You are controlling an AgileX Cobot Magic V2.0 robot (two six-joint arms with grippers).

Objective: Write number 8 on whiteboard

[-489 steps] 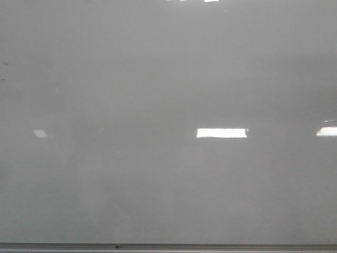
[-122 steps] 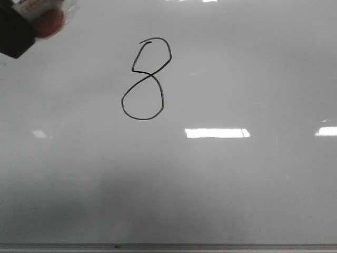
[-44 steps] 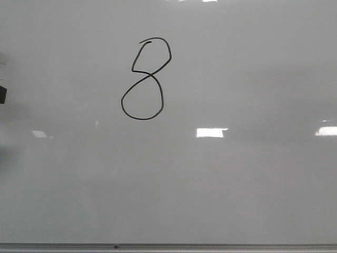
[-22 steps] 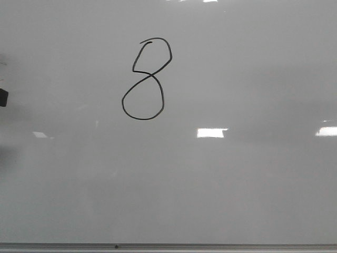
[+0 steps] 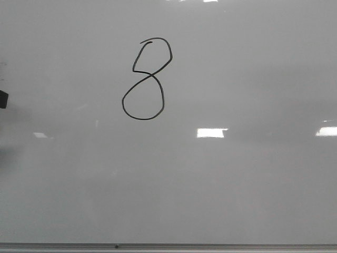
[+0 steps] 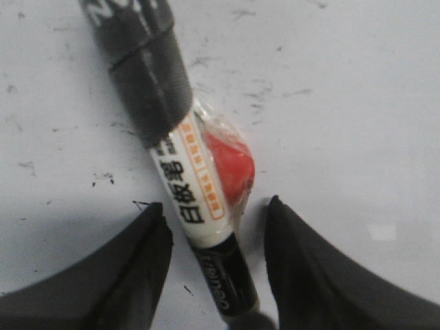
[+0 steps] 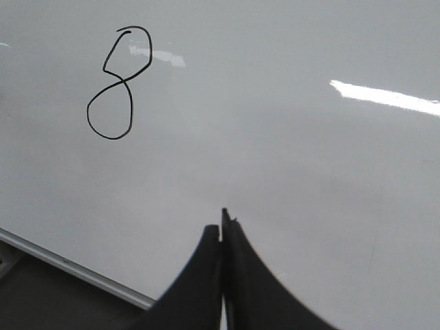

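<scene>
The number 8 is drawn in thin black marker on the upper middle of the whiteboard. It also shows in the right wrist view. In the left wrist view a white marker with a black cap and a red piece taped to it lies between the spread fingers of my left gripper, with a gap on each side. Only a dark bit of that gripper shows at the left edge of the front view. My right gripper is shut and empty, over the board near its edge.
A thin grey metal edge strip runs along the board's near side, also seen in the right wrist view. Bright rectangular light reflections lie on the board. Small dark specks mark the surface under the left gripper.
The board was blank 11 s ago and now bears the 8. The left gripper with the marker left the top left corner; only a dark bit stays at the left edge, barely moving.
</scene>
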